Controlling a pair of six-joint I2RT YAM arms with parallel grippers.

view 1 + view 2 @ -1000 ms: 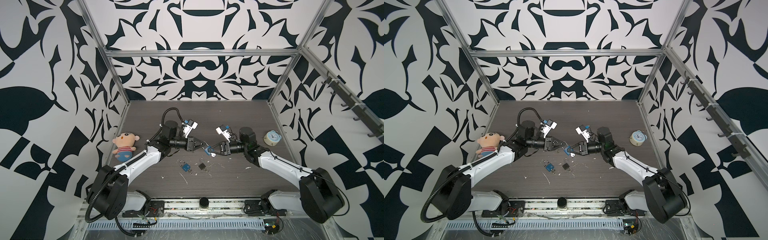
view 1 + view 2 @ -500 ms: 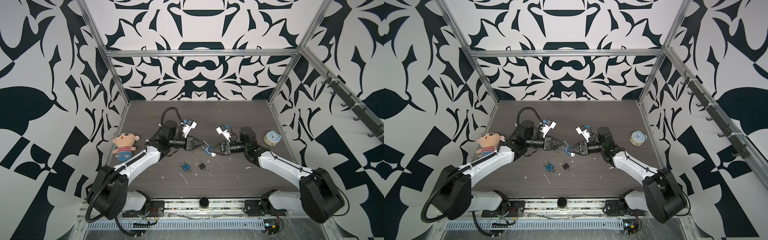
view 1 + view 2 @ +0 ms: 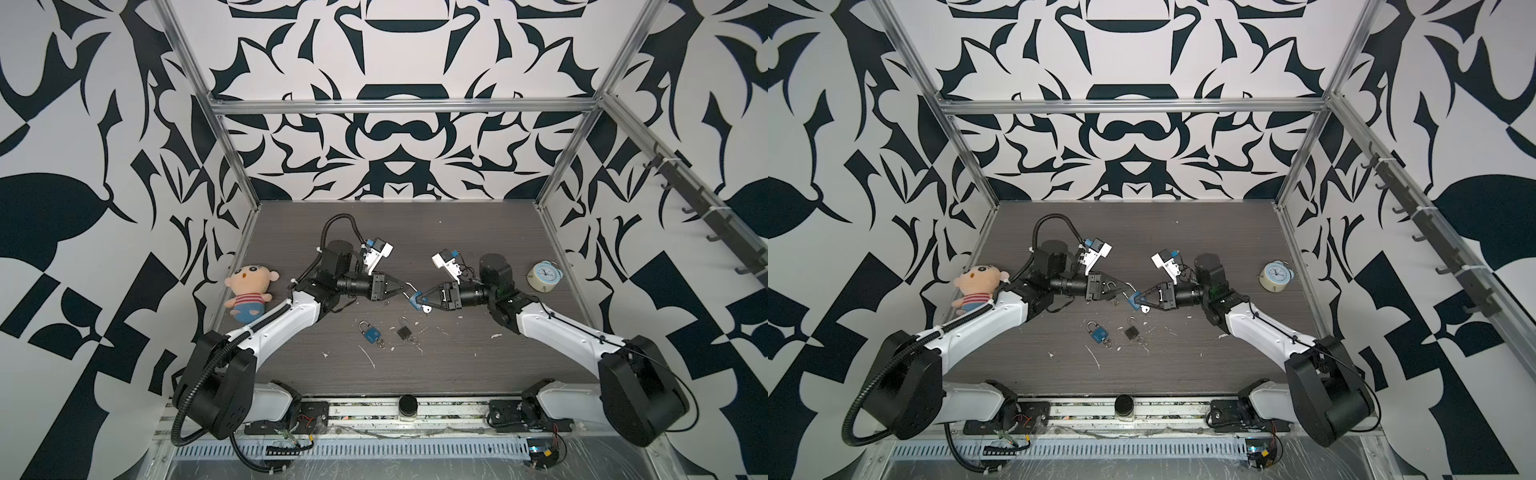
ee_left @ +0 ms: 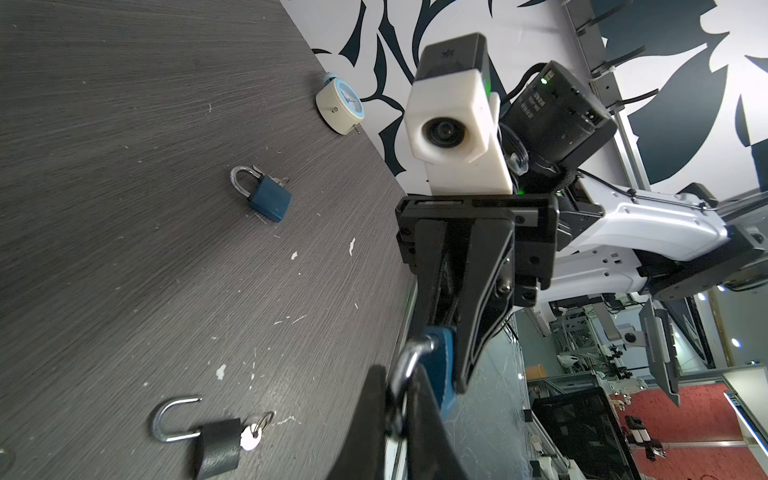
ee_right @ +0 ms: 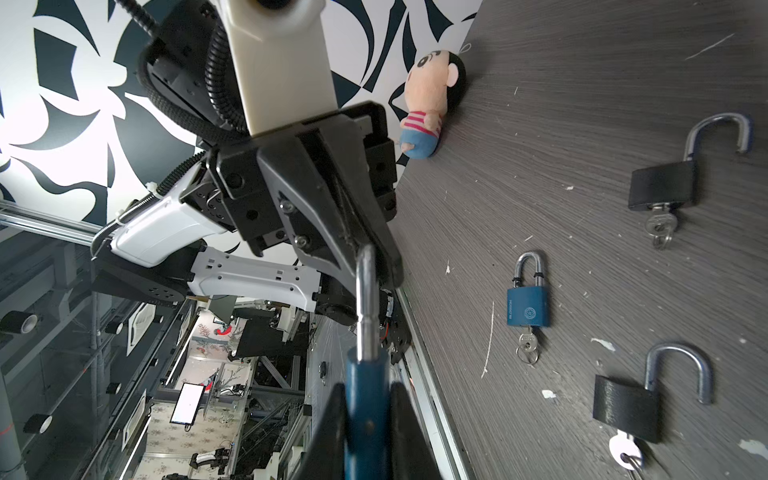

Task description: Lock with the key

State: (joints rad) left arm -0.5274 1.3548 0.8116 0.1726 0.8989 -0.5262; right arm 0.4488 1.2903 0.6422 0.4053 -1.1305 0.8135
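The left end effector (image 3: 405, 287), parted a second ago, now pinches the steel shackle (image 4: 405, 365) of the blue padlock (image 5: 368, 395), while the right end effector (image 3: 417, 300) stays clamped on its smooth, boxy body. The padlock hangs over the tabletop (image 3: 457, 232), well left of the alarm clock (image 3: 544, 276) in both top views. Its long axis runs between the end effectors, with the rounded shackle toward the left one and the pale key (image 3: 1145, 309) at the opposite end.

there are three blue padlocks (image 3: 414, 301) (image 3: 372, 335) (image 4: 270, 201), two black padlocks (image 3: 403, 332) (image 5: 660, 183), five keys (image 3: 426, 308) (image 5: 528, 340) (image 5: 660, 220) (image 5: 621, 451) (image 4: 280, 180), one plush doll (image 3: 249, 291), one alarm clock (image 3: 544, 276) and two robot arms (image 3: 291, 316) (image 3: 552, 328).
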